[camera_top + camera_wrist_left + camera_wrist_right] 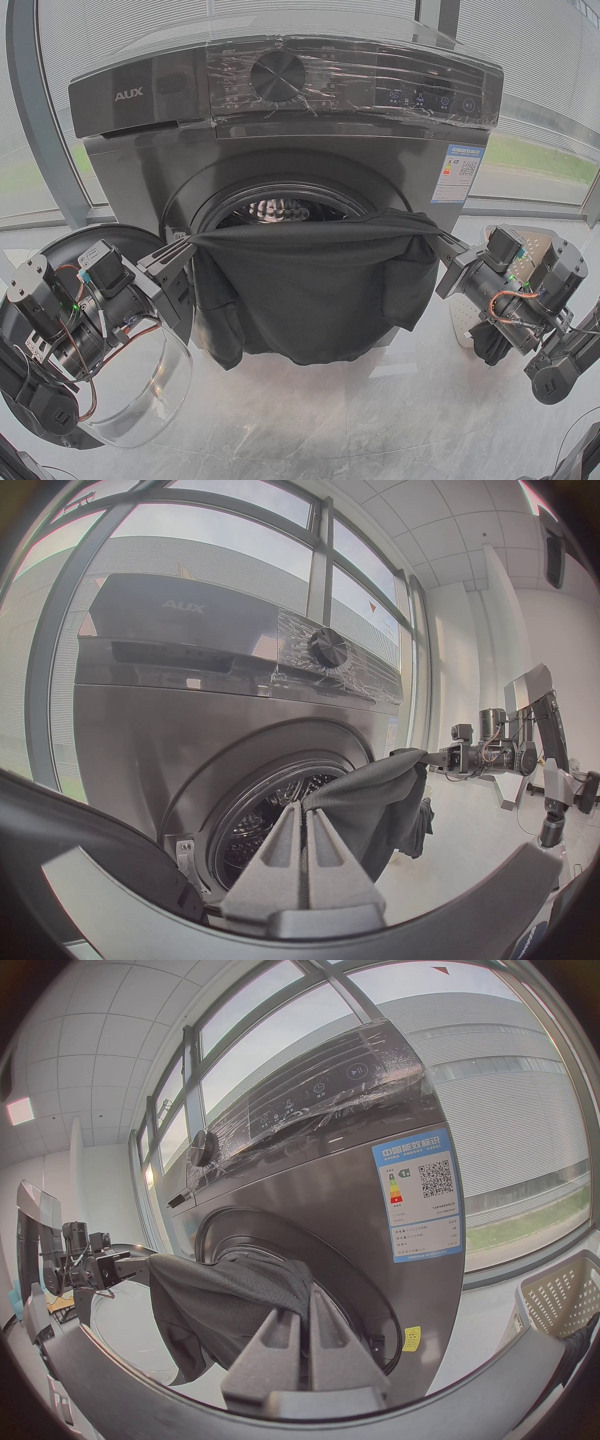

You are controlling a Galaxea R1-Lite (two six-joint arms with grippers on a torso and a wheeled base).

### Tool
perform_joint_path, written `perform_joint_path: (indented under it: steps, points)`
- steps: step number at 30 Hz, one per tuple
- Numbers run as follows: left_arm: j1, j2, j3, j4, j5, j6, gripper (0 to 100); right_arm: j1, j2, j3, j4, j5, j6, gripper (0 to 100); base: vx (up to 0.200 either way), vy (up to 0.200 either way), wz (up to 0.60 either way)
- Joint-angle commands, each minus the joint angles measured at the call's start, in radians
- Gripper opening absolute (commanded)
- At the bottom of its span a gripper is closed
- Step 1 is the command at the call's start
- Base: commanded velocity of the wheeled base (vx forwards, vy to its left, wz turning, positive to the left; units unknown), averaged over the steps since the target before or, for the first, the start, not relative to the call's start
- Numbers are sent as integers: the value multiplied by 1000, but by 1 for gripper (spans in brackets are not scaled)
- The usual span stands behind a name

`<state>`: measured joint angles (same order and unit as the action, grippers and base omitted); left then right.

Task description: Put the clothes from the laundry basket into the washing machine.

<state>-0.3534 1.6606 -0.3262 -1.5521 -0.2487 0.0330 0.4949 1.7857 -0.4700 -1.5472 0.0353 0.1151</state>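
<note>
1 garment (312,287) btwn L-gripper (187,245), R-gripper (439,241)

Pale marble floor (375,406) — tall windows (550,69) behind

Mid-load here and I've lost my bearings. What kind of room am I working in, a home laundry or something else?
Probably a lab or showroom, not a home laundry. The washing machine stands before tall windows, its control panel is wrapped in plastic film, and the ceiling is office-style grid tiles.
</note>
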Motion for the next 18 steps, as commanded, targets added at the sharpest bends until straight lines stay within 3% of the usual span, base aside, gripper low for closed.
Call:
perform_joint_path:
  steps: [1,8,18]
  points:
    - [-1,-2,-5,0,0,1,0,2,-3,-1,-1,1,0,0,0,0,0]
    - [-1,-2,-4,0,0,2,0,5,-9,2,-1,1,0,0,0,0,0]
    - [22,-59,30,0,-1,1,0,82,-12,16,-1,-9,8,0,0,0,0]
